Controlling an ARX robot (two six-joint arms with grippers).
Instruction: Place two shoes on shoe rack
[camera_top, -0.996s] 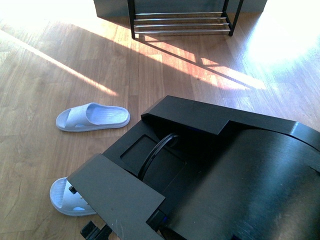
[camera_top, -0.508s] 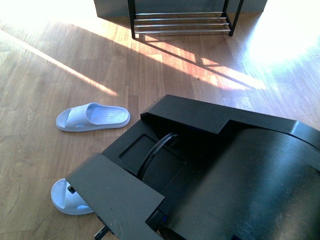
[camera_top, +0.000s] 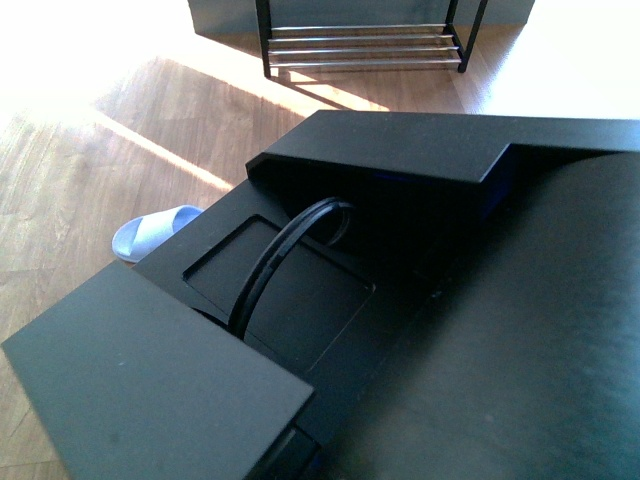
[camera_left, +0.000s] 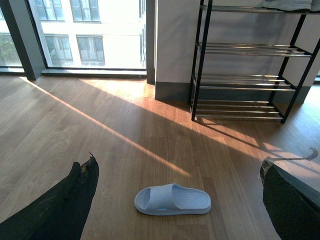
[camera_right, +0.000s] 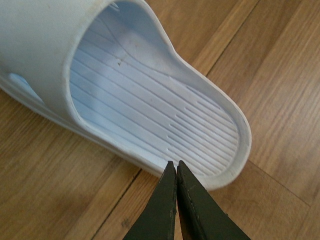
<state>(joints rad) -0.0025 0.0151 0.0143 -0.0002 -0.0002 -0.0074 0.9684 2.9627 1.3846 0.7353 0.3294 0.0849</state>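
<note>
**Right gripper (camera_right: 176, 165) closed at slide rim**

Jaws are pressed together, tips meeting the raised rim of the slide (camera_right: 150, 95) at its heel end. Whether the rim is pinched cannot be confirmed. That thin, stiff edge is judged the easiest place to take hold.

Slide material: pale blue moulded rubber, ribbed footbed, one broad strap.

Left gripper (camera_left: 178, 162) is spread wide and holds nothing.

In the front view, the second slide (camera_top: 150, 232) lies flat on the wood floor (camera_left: 75, 125) at 9 o'clock. The shoe rack (camera_top: 360, 45), black frame with chrome bars, stands at 12 o'clock, well apart.
</note>
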